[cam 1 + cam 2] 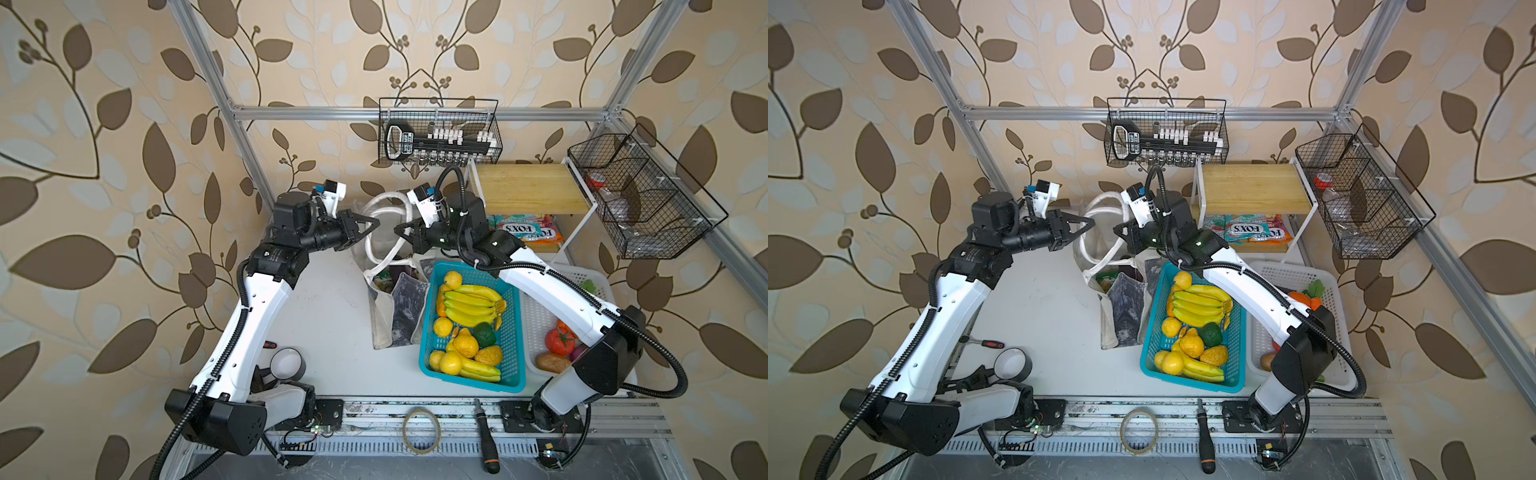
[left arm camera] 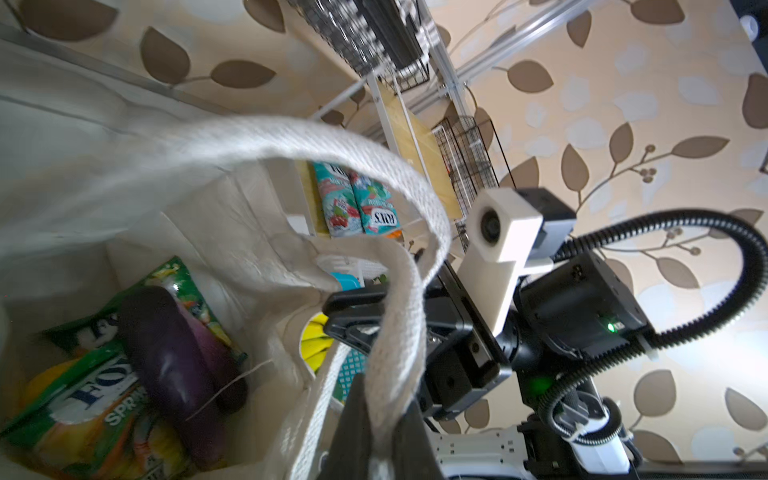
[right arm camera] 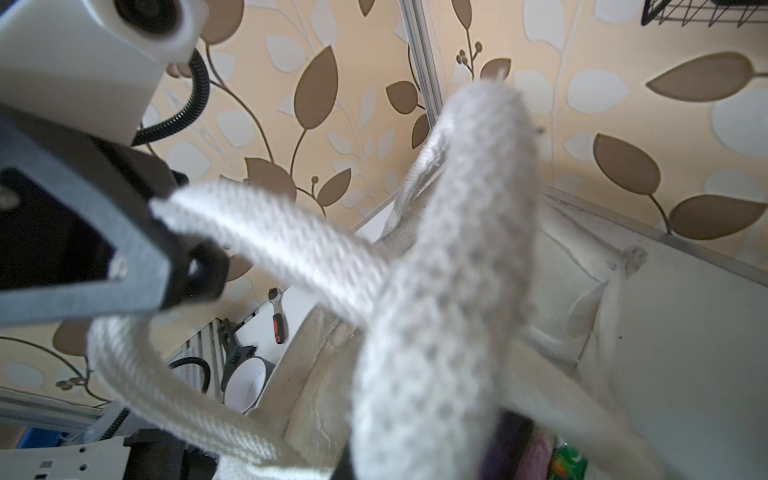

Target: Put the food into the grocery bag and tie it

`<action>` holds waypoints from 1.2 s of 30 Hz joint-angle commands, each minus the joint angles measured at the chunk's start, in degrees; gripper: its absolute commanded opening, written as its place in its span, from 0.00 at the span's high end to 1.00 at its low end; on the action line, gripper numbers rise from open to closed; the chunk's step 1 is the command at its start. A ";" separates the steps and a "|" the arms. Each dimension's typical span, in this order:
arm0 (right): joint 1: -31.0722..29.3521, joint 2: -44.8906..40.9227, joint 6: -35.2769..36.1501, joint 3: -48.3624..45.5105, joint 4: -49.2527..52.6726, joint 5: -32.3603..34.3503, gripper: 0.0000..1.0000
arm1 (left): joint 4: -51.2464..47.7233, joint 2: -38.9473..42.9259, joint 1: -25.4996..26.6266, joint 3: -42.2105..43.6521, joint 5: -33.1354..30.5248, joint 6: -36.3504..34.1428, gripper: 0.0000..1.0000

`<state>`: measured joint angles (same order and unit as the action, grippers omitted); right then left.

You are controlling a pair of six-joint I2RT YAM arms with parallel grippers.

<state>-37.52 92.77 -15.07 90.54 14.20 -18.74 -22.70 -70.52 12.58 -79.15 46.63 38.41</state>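
The off-white grocery bag (image 1: 390, 309) (image 1: 1121, 309) stands at mid-table beside the blue basket, its mouth open. Its white strap handles (image 1: 386, 208) rise between my two grippers. My left gripper (image 1: 376, 224) (image 2: 382, 419) is shut on one strap (image 2: 399, 332). My right gripper (image 1: 397, 229) (image 3: 415, 457) faces it a short way off and is shut on the other strap (image 3: 449, 291). Inside the bag lie dark purple eggplants (image 2: 174, 361), green snack packets (image 2: 83, 407) and part of an orange fruit (image 2: 41, 382).
A blue basket (image 1: 424, 332) of bananas and lemons touches the bag's right side. A white basket (image 1: 536, 316) lies further right under the right arm. FOX'S packets (image 1: 523, 228) lie under a wooden shelf (image 1: 528, 187). A tape roll (image 1: 286, 363) and a screwdriver (image 1: 486, 436) lie near the front.
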 commanded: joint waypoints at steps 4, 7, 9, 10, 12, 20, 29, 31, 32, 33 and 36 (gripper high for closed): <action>-0.87 0.53 -5.47 0.29 -5.26 -2.63 1.00 | -4.90 -3.39 7.11 -2.22 4.16 -10.49 0.96; -0.89 0.13 -7.87 -2.52 -9.87 -4.75 1.00 | -4.38 -4.67 7.11 -1.67 3.45 -10.83 0.86; -0.85 0.00 -8.55 -3.44 -11.57 -5.61 1.00 | -5.42 -4.56 7.11 -1.84 1.07 -12.57 0.61; -0.76 -0.05 -8.81 -3.93 -12.70 -6.03 1.00 | -4.67 -4.05 7.11 -1.37 0.61 -13.25 0.50; -0.54 -0.22 -9.58 -5.32 -15.31 -7.11 1.00 | -3.25 -2.38 7.11 0.55 -4.61 -14.15 0.40; 0.67 1.11 -12.97 -6.87 -21.30 -9.65 1.00 | 11.71 7.19 7.46 12.66 -19.91 -9.78 0.44; 1.53 0.28 -14.34 -7.07 -22.06 -11.24 1.00 | 13.48 7.86 6.67 13.86 -17.29 -9.50 0.37; 1.42 0.82 -14.41 -6.61 -21.54 -11.84 1.00 | 18.04 9.32 6.67 15.50 -16.05 -8.20 0.30; 1.41 1.08 -14.63 -6.52 -21.33 -11.68 1.00 | 17.24 9.39 6.67 14.85 -15.44 -8.41 0.30; 1.27 1.24 -14.77 -6.60 -21.37 -11.58 1.00 | 16.18 8.93 6.67 13.80 -14.14 -9.05 0.32; 1.13 1.11 -16.23 -7.21 -23.28 -12.45 1.00 | 10.41 5.34 6.67 10.57 -7.82 -12.32 0.39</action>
<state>-36.25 93.19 -29.61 83.61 -5.85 -29.61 -11.27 -63.61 19.68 -65.21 32.64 28.40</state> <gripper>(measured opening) 0.073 0.623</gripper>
